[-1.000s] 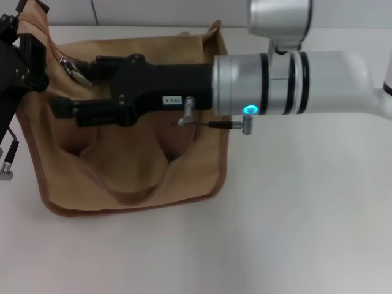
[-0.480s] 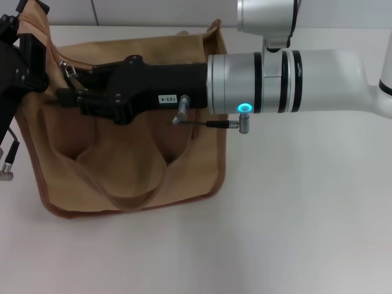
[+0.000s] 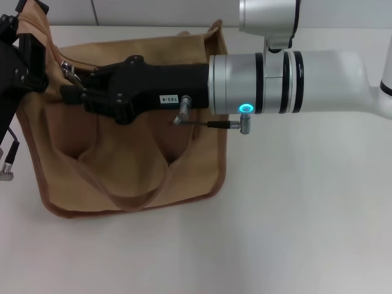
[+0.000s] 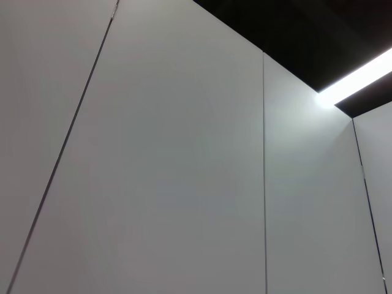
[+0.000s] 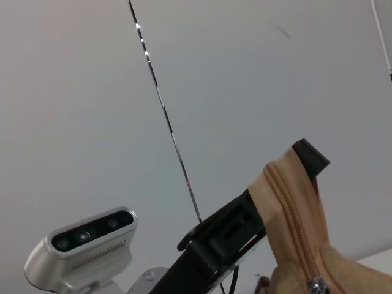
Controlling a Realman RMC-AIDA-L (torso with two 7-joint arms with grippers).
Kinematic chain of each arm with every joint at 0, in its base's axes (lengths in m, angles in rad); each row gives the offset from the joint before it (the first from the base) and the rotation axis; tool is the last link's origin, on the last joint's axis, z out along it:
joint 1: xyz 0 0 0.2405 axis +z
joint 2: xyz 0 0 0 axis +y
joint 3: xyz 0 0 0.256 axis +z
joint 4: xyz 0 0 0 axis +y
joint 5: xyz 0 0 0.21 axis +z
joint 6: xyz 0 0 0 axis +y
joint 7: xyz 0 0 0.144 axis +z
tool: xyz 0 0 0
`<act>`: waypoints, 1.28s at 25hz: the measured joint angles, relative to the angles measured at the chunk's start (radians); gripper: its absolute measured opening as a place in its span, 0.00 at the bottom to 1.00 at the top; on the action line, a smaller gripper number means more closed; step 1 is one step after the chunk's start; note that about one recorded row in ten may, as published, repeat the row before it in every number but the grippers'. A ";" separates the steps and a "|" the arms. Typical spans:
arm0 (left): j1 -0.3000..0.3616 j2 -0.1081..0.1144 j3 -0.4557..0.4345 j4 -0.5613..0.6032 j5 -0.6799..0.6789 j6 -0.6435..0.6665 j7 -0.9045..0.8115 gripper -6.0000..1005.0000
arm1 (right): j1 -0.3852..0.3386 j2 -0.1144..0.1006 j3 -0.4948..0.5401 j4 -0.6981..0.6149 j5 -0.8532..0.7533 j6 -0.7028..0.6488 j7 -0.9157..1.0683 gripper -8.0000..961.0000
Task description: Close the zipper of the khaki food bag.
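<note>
Fingertips of the right gripper [image 3: 72, 92] are drawn close together at the silver pull tab of the zipper [image 3: 68, 70], in the upper left of the head view; whether they actually pinch the tab I cannot tell. Its black body reaches leftward across the top of the khaki food bag [image 3: 131, 159], which sits left of centre on the white table [image 3: 294, 214]. At the far left edge, the left gripper [image 3: 27, 46] clamps the bag's raised upper corner. From the right wrist view, the zipper's teeth run up that lifted fabric.
</note>
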 joint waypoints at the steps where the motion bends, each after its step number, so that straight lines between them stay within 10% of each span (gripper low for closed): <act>1: 0.000 0.000 0.000 0.000 0.000 0.000 0.001 0.03 | -0.002 0.000 0.002 0.000 0.001 0.000 0.000 0.18; 32: 0.000 0.000 -0.002 0.000 0.000 -0.001 0.009 0.03 | -0.010 0.000 0.018 -0.002 0.021 -0.017 -0.003 0.28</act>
